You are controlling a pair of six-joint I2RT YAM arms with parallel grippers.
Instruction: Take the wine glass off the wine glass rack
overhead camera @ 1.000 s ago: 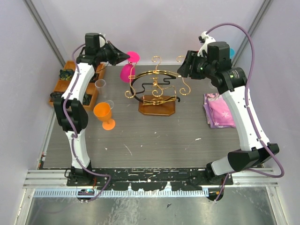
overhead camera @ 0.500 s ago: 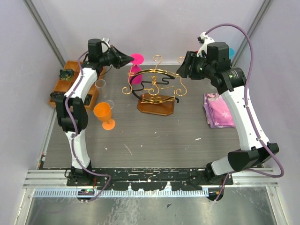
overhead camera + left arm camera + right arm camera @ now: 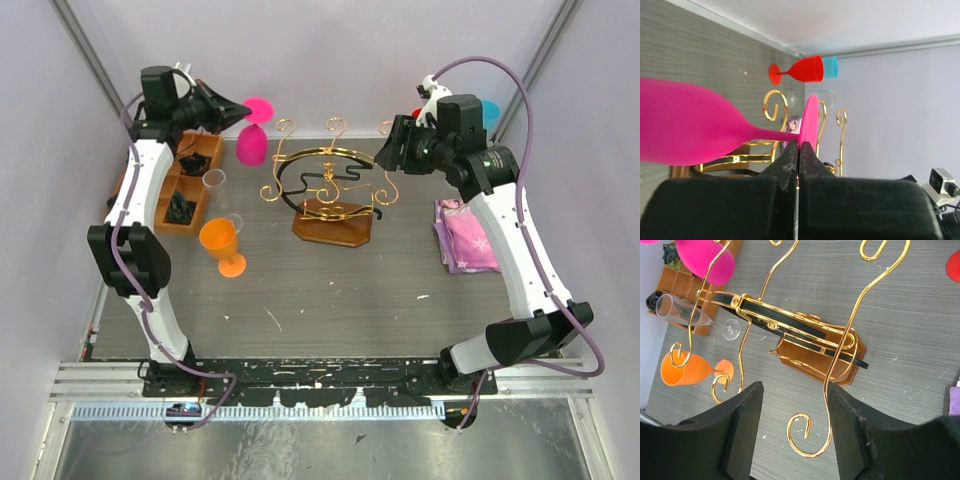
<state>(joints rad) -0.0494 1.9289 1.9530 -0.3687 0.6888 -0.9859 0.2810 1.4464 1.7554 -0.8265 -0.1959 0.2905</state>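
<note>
The pink wine glass (image 3: pixel 250 138) hangs in the air left of the gold wire wine glass rack (image 3: pixel 330 170), apart from its hooks. My left gripper (image 3: pixel 240 112) is shut on the edge of the glass's round foot (image 3: pixel 809 120), and the pink bowl (image 3: pixel 685 127) lies sideways to the left. My right gripper (image 3: pixel 388 155) stands open at the rack's right side. One scrolled gold hook (image 3: pixel 812 440) sits between the fingers, its wire against the right finger (image 3: pixel 850 425). The rack's brown base (image 3: pixel 815 357) rests on the table.
An orange glass (image 3: pixel 220 240) and a clear glass (image 3: pixel 213 180) stand beside a compartmented wooden tray (image 3: pixel 190 160) at the left. A pink cloth (image 3: pixel 468 235) lies at the right. A red glass (image 3: pixel 805 69) and a blue cup (image 3: pixel 830 67) are by the back wall.
My left arm has swung left and back with the pink glass, carrying it clear of the rack's left hooks. The rack shifted slightly. The right gripper stayed at the rack's right hook.
</note>
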